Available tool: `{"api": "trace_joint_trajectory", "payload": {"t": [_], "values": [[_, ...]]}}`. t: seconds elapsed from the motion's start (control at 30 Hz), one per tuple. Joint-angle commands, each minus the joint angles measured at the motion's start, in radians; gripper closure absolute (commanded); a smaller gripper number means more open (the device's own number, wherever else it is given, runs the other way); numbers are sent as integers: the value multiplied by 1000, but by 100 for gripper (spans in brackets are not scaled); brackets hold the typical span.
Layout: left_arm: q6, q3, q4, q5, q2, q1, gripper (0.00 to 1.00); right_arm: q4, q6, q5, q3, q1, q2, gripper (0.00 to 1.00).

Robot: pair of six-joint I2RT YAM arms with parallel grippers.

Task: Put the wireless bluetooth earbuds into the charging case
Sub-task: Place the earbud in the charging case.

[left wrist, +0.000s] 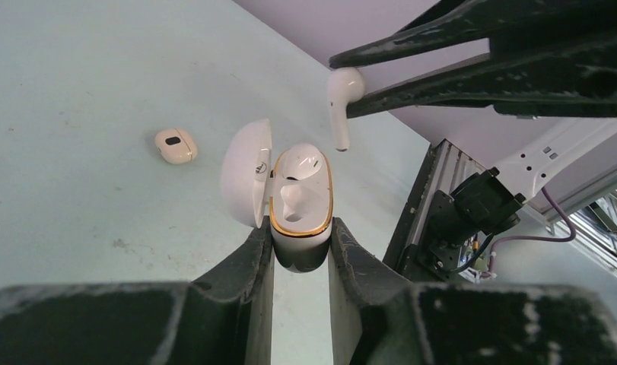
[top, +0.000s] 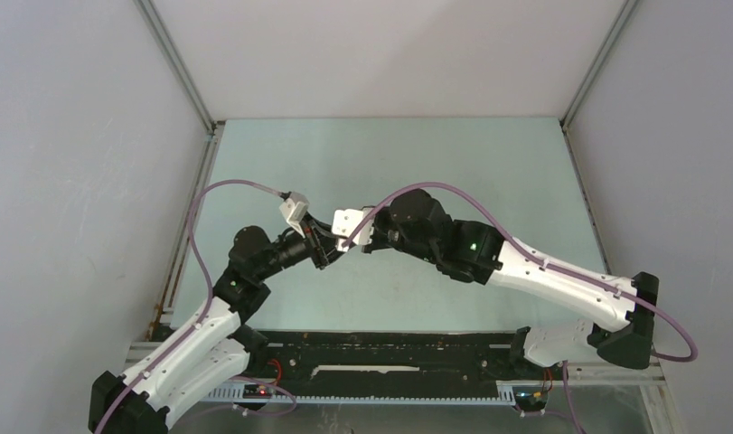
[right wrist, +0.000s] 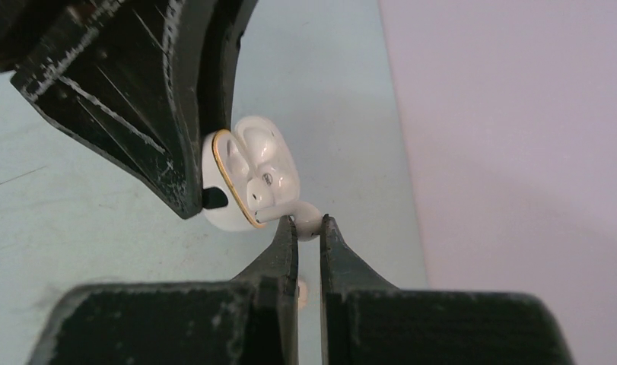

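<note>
My left gripper (left wrist: 300,237) is shut on the base of a white charging case (left wrist: 300,194) with a gold rim. Its lid (left wrist: 244,171) stands open to the left. My right gripper (right wrist: 308,222) is shut on the head of a white stemmed earbud (right wrist: 311,217). The earbud's stem tip is at the rim of the case (right wrist: 253,169). In the left wrist view the earbud (left wrist: 341,103) hangs stem-down just above the case's right side. In the top view both grippers (top: 331,242) meet above the table's middle.
A small beige closed earbud case (left wrist: 175,145) with a dark spot lies on the pale green table (top: 435,163), left of the white case. Grey walls close the table on three sides. The black rail (top: 389,353) with the arm bases runs along the near edge.
</note>
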Motion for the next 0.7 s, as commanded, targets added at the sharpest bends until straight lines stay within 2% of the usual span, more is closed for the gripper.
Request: {"api": "trace_joint_trajectory", "payload": {"t": [0.0,0.23,0.67], "values": [[-8,28,27,24,12,9,100,88,-56,129,7,38,12,100],[-11,32,26,46,20,8,100,40,-20,72,74,45,38,100],[-15,30,39,74,6,9,100,93,-102,150,77,123,98,100]]}}
